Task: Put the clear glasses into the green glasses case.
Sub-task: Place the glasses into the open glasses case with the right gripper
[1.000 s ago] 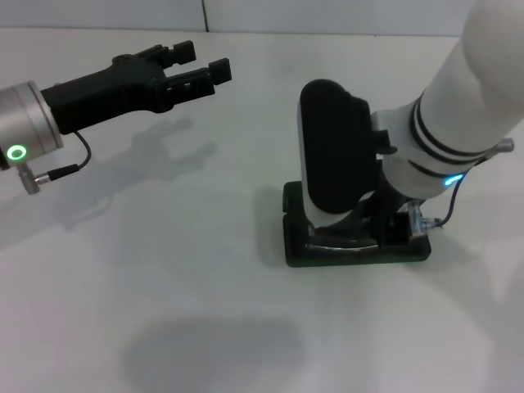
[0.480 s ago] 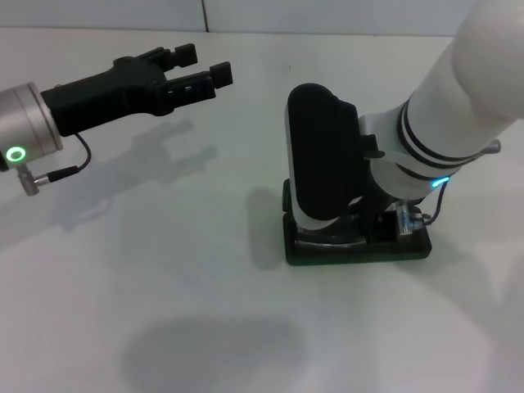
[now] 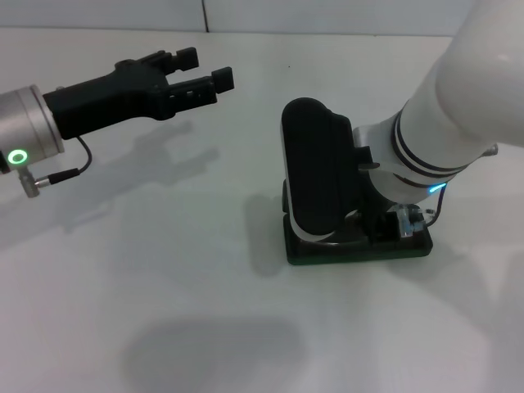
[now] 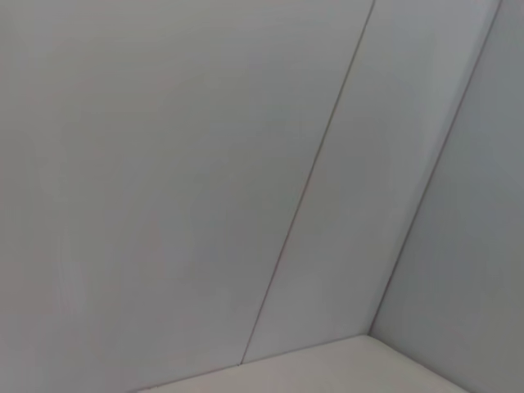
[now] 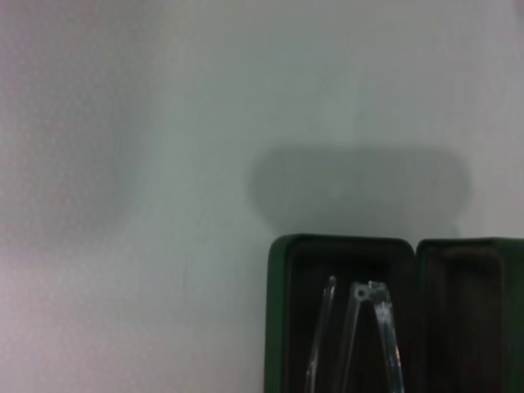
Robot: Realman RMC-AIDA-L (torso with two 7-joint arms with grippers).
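The green glasses case (image 3: 412, 247) lies open on the white table at centre right, showing its dark lining (image 5: 467, 311). My right gripper's black body (image 3: 315, 172) hangs straight over it and hides most of the inside. In the right wrist view the thin arms of the clear glasses (image 5: 354, 336) reach over the lining of one half of the case (image 5: 282, 315). A metal cable plug of the arm (image 3: 407, 221) shows beside the right wrist. I cannot tell whether the glasses are held or resting. My left gripper (image 3: 206, 69) hovers open and empty at the upper left, well away from the case.
The white table (image 3: 164, 270) spreads around the case, with a wall seam at the far edge (image 3: 205, 16). The left wrist view shows only plain wall panels (image 4: 246, 164).
My right arm has shifted a little to the left and down over the case. The left gripper has barely moved.
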